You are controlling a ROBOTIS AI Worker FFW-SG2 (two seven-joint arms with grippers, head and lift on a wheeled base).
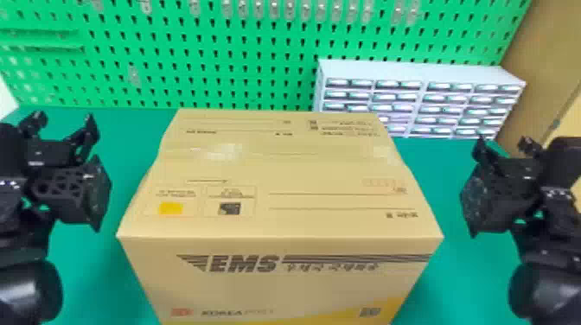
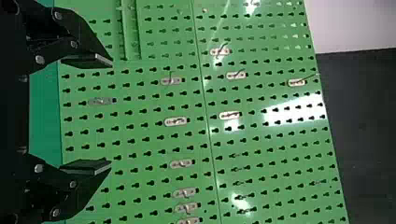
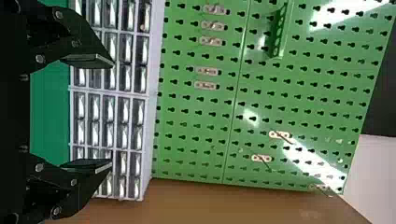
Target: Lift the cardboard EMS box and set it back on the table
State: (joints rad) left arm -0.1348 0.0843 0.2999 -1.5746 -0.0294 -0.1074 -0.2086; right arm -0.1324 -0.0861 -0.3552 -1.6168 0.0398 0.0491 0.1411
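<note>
Cardboard EMS box (image 1: 281, 224), tan and rectangular, stands on the green tabletop (image 1: 436, 168), midway between the arms, its broad printed face toward the robot. That face bears the dark letters "EMS", upright, with stripes running off either side, a smaller line beside them, and a reddish mark and a yellow patch lower down. The front edge runs left to right; whether the long axis does too, I can't tell. On top, closed and level, are thin ruled lines, a yellow square (image 1: 170, 208) and a dark one (image 1: 229, 208), with small print too blurred to read; clear, shiny tape (image 1: 220, 151) crosses left to right. Beside the box, the black two-fingered left gripper (image 1: 95, 160) and its matching right gripper (image 1: 475, 175) hang apart from its sides, fingers spread, holding nothing. Behind, to the right, is a pale grey cabinet (image 1: 423, 71) of small drawers, and farthest back a green perforated pegboard (image 1: 216, 65) with metal hooks (image 2: 176, 122).
</note>
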